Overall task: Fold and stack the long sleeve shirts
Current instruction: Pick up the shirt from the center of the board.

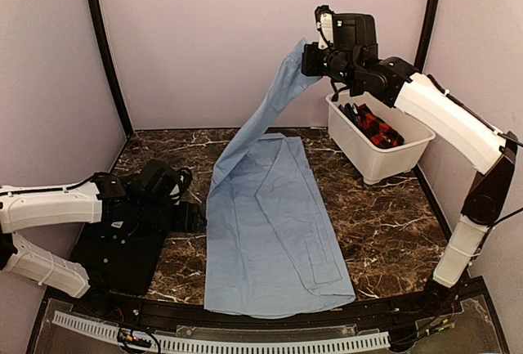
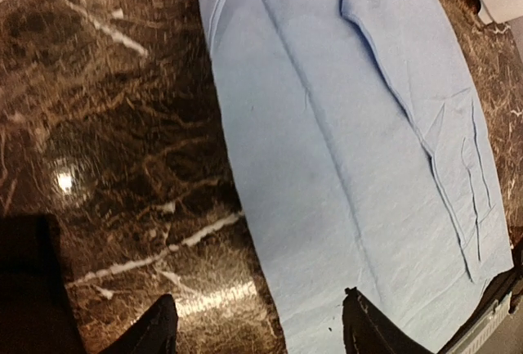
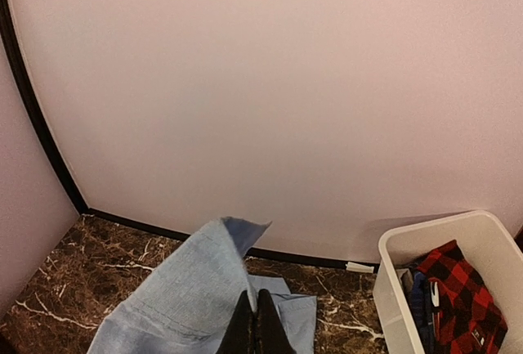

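A light-blue long sleeve shirt (image 1: 274, 231) lies flat down the middle of the marble table, hem at the near edge. One sleeve (image 1: 270, 105) is lifted high toward the back, and my right gripper (image 1: 309, 58) is shut on its cuff (image 3: 221, 260). In the right wrist view the closed fingers (image 3: 258, 321) pinch the blue cloth. My left gripper (image 1: 189, 215) hovers low at the shirt's left edge, open, with nothing between its fingertips (image 2: 364, 325); the shirt's edge (image 2: 245, 207) runs between them. A red-black checked shirt (image 1: 377, 127) lies in the bin.
A white plastic bin (image 1: 384, 154) stands at the back right and holds the checked shirt (image 3: 458, 293) and a dark garment. A folded black shirt lies under the left arm. Purple walls enclose the table on three sides.
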Controlling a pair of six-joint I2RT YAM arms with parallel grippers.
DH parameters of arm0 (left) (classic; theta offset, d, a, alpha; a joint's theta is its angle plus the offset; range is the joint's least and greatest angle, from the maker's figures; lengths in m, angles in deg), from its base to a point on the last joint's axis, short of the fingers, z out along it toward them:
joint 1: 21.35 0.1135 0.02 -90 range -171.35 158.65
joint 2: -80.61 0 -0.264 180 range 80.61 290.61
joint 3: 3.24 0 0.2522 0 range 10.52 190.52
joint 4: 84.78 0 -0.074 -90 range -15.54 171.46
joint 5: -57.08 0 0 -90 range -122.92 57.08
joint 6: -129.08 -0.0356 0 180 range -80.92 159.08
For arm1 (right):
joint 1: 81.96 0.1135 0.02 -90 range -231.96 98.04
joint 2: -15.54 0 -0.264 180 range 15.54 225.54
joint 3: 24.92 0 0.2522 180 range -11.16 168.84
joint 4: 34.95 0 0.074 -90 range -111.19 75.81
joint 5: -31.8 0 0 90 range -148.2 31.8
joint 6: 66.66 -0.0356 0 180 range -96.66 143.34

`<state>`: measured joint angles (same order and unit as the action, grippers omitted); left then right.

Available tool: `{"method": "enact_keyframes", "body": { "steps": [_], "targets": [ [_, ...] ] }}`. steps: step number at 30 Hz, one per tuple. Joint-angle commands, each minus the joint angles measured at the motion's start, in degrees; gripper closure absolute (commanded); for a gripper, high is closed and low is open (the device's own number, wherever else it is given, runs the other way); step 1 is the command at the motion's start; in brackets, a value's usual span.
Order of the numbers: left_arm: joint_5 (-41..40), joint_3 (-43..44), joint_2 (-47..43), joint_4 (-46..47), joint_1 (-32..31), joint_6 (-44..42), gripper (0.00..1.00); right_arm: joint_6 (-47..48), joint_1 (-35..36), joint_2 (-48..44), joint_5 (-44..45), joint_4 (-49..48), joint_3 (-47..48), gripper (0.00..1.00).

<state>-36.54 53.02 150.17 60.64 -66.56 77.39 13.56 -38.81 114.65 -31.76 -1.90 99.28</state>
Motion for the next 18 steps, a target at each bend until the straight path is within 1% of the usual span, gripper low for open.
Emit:
{"method": "enact_keyframes", "body": {
  "steps": [1,5,7,9,13,18],
  "targets": [
    [11.3,-3.5,-0.5,-2.7,0.0,4.9,0.34,1.3,-2.8,2.7,-1.8,-1.7,3.6,1.00],
    [15.8,-5.2,-0.9,-4.3,-0.6,5.1,0.34,0.8,-6.2,5.2,-4.8,-0.9,6.1,1.00],
    [18.3,-5.5,-1.0,-4.3,-1.7,5.7,0.34,0.5,-7.3,6.3,-5.8,-0.6,6.7,1.00],
    [19.4,-5.7,-0.6,-4.3,-4.1,7.2,0.34,0.0,-8.3,6.9,-6.8,-0.6,6.4,1.00],
    [19.5,-6.8,2.2,-3.4,-9.5,10.4,0.34,-1.8,-9.6,6.0,-8.8,-1.7,3.1,1.00],
    [20.1,-8.6,3.3,-0.2,-12.2,15.2,0.38,-2.6,-9.8,3.3,-10.1,-3.9,-1.8,1.00]
  ]
}}
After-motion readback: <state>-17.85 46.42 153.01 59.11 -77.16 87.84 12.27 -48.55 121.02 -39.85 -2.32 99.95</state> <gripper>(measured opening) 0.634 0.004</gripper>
